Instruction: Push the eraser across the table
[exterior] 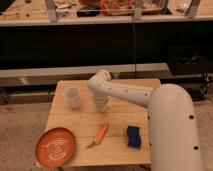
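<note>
The eraser could not be seen anywhere on the bench (125, 150); the white arm (125, 92) may have hidden it. The pincer (101, 106) pointed down over the bench's middle, just right of a clear plastic cup (73, 97). It was nearly closed, most likely on something, but what it held could not be told. Nearer the front lay a carrot (100, 134), with a blue sponge block (133, 136) to its right and an orange plate (55, 146) at the front left corner.
</note>
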Robot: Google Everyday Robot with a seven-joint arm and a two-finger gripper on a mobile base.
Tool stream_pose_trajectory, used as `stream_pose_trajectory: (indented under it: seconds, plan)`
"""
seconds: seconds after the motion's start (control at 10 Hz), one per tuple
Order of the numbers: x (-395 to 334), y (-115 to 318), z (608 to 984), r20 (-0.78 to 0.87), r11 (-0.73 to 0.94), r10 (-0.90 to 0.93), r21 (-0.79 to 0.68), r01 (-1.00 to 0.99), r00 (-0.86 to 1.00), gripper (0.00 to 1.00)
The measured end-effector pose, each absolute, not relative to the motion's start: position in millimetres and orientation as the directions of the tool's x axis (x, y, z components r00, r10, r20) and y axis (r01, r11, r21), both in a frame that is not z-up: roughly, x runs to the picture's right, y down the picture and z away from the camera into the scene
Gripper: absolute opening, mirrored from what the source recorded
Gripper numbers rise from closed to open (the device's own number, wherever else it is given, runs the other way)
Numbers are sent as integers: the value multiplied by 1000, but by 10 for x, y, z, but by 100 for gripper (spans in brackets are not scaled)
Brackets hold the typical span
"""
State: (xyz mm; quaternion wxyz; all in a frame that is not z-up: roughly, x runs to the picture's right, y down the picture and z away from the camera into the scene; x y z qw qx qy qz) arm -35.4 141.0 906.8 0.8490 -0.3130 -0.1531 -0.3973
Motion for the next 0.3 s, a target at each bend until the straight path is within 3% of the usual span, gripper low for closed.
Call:
stream_pose_trajectory:
  seconds: [0.3]
  plan:
    - [-592, 1420, 9075, 520, 470, -596, -392, 791, 612, 2]
